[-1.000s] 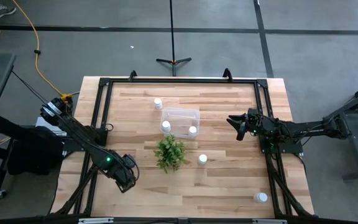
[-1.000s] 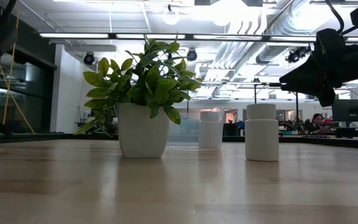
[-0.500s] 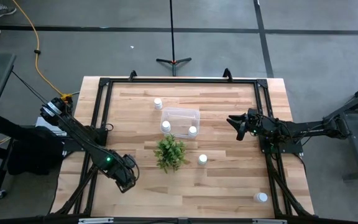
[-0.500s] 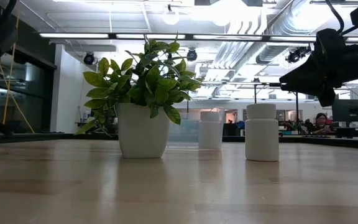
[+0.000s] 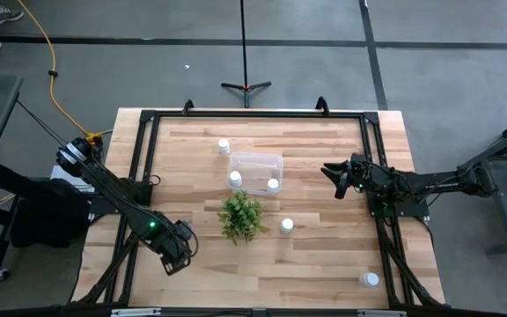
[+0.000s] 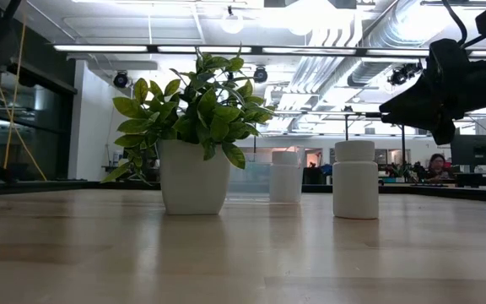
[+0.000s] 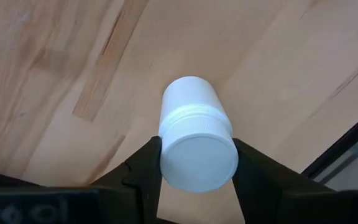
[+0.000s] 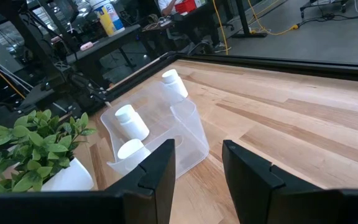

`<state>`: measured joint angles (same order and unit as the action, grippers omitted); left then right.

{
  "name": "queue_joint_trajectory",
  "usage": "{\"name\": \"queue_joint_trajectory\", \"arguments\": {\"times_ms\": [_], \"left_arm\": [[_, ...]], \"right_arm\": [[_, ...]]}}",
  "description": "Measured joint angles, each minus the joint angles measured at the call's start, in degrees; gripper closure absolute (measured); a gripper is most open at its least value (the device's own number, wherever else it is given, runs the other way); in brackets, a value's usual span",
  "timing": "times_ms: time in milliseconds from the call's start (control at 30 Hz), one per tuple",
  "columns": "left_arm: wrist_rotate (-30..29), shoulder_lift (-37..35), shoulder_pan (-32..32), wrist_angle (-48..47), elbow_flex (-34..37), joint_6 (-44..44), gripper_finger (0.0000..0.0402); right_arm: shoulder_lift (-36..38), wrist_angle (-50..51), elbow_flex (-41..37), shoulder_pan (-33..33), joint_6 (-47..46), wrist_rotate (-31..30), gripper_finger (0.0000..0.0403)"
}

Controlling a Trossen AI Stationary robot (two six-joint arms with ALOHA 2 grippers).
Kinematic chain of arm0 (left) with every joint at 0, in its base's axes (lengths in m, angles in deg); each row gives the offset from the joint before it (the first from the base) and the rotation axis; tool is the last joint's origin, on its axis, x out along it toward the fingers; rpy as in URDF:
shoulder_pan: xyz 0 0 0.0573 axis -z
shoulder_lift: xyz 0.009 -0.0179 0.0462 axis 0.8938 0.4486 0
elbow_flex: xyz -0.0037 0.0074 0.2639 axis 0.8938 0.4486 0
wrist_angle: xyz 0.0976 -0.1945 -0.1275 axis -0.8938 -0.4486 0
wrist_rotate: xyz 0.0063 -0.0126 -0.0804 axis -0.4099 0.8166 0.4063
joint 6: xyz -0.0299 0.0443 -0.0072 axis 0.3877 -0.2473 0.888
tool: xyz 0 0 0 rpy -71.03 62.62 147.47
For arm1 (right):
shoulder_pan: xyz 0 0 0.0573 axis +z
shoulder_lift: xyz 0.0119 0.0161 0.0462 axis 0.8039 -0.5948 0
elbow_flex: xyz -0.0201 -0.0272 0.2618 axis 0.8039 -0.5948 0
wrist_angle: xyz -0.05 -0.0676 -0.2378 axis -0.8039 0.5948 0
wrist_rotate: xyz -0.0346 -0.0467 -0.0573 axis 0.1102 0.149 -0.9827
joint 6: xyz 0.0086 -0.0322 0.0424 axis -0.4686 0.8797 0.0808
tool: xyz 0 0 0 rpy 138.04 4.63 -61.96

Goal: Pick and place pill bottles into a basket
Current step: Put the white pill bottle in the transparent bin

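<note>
My left gripper point(image 5: 176, 251) is over the table's near left part, shut on a white pill bottle point(image 7: 194, 143); in the high view the gripper hides that bottle. My right gripper point(image 5: 337, 176) is open and empty, off the table top, right of the clear basket point(image 5: 255, 172); its fingers also show in the right wrist view point(image 8: 197, 168). Two bottles point(image 5: 235, 179) point(image 5: 273, 185) are in the basket. Loose bottles stand on their bases beyond the basket point(image 5: 224, 146), right of the plant point(image 5: 287, 225) and at the near right point(image 5: 370, 279). My left gripper pinches the bottle's white cap point(image 7: 197, 163) between its two fingers point(image 7: 148, 165), one on each side of the cap. The fingers come from above, pointing down along the upright bottle. I cannot tell whether its base is on the table.
A green plant in a white pot point(image 5: 241, 216) stands just near of the basket, and shows in the low view point(image 6: 194, 160). A black frame point(image 5: 139, 167) runs along the table's edges. There is bare wood at the near middle and far right.
</note>
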<state>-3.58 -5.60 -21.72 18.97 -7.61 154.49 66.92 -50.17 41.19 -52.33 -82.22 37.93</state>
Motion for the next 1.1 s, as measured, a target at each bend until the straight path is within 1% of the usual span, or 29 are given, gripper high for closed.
{"name": "queue_joint_trajectory", "arguments": {"times_ms": [100,267,567,933,1100], "left_arm": [[-0.55,-0.01,-0.02,-0.12,-0.88,-0.24,0.0204],[-3.55,-0.06,-0.25,0.26,-3.3,-1.27,0.0203],[-3.67,-1.7,-3.41,-0.57,-3.96,-4.96,0.0202],[-7.17,-6.8,-10.28,-1.65,-3.96,-11.52,0.0202],[-8.04,-9.05,-13.97,0.58,-3.96,-14.23,0.0202]], "right_arm": [[0.0,0.0,0.0,-0.01,0.0,0.0,0.0279],[-0.02,0.0,0.0,-0.02,0.0,0.0,0.0279],[-0.02,-0.02,0.0,-0.01,0.0,0.0,0.0279],[-0.02,-0.33,-0.02,-0.01,-0.02,0.15,0.0279],[-0.02,-0.31,-0.02,0.0,-0.02,0.16,0.0279]]}}
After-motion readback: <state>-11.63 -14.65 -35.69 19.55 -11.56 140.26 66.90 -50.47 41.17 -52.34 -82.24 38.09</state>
